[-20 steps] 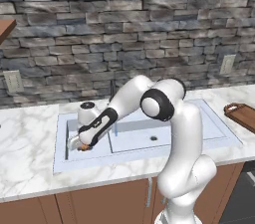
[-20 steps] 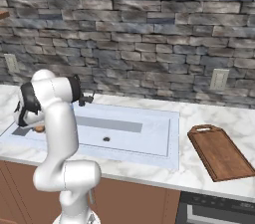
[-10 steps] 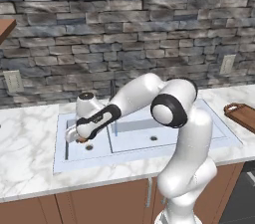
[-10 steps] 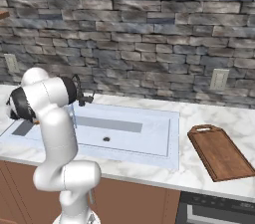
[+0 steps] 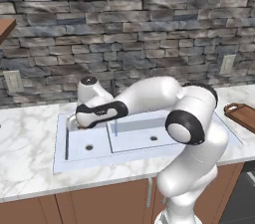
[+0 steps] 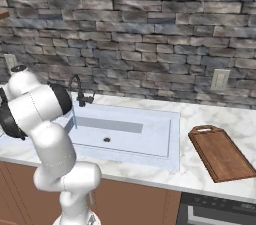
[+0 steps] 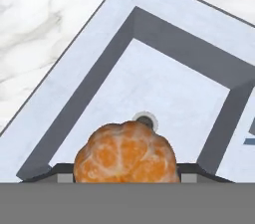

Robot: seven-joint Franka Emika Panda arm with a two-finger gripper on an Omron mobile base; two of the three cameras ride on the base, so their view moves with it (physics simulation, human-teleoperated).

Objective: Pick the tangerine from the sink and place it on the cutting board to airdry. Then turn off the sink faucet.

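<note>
- A simulated kitchen: a white robot arm reaches left over a pale blue-grey double sink (image 5: 89, 156) set in a marble counter (image 5: 25, 143), with a stone wall behind.
- The gripper (image 7: 127, 177) is clenched around the tangerine (image 7: 125, 154), a round orange fruit wedged between the two dark fingertips at the bottom of the hand view.
- Compared with a second ago, the hand has come up out of the smaller, left bowl. Back then it was low in the basin with the fruit at its tip; now the bowl floor and its dark drain hole (image 7: 145, 120) lie well below and beyond the fruit.
- That suggests the pick has succeeded and the carry is starting.
- The cutting board (image 6: 220, 153), dark reddish-brown wood, lies on the counter to the right of the sink, well apart from the hand, with nothing on it.
- The black sink faucet (image 6: 79, 95) stands at the far edge of the sink, a thin blue stream (image 6: 74, 115) falling from it, so the water is not yet off.
- Judging from this, the arm needs a long sweep right across both bowls.
</note>
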